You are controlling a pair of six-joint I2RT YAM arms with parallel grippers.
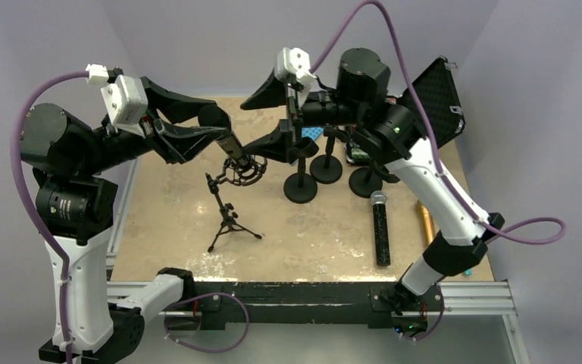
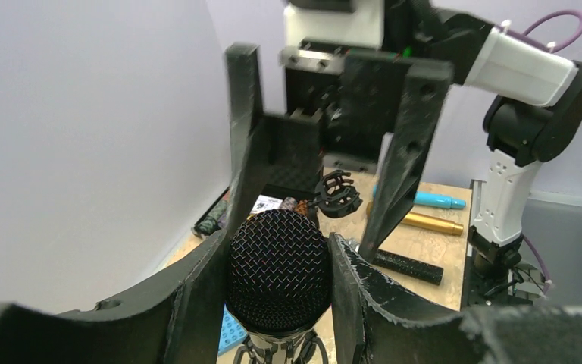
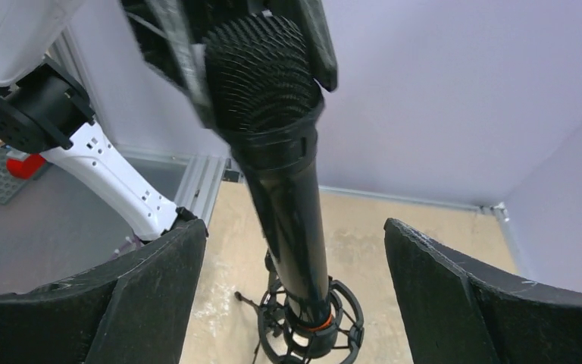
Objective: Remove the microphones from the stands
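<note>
A black microphone (image 1: 236, 155) sits tilted in the shock mount (image 1: 248, 173) of a small tripod stand (image 1: 227, 220) at mid-table. My left gripper (image 1: 229, 146) is shut on the microphone's mesh head (image 2: 279, 269), one finger on each side. In the right wrist view the microphone body (image 3: 292, 212) runs down into the shock mount (image 3: 314, 326). My right gripper (image 3: 292, 227) is open, with its fingers (image 3: 151, 288) wide on either side of the body and not touching it. It hovers just right of the microphone in the top view (image 1: 254, 129).
Three round-based stands (image 1: 326, 168) stand behind and to the right. A black microphone (image 1: 380, 227) and a gold one (image 1: 427, 224) lie at the right. An open black case (image 1: 436, 98) is at the back right. A turquoise microphone (image 2: 436, 200) lies by the gold one.
</note>
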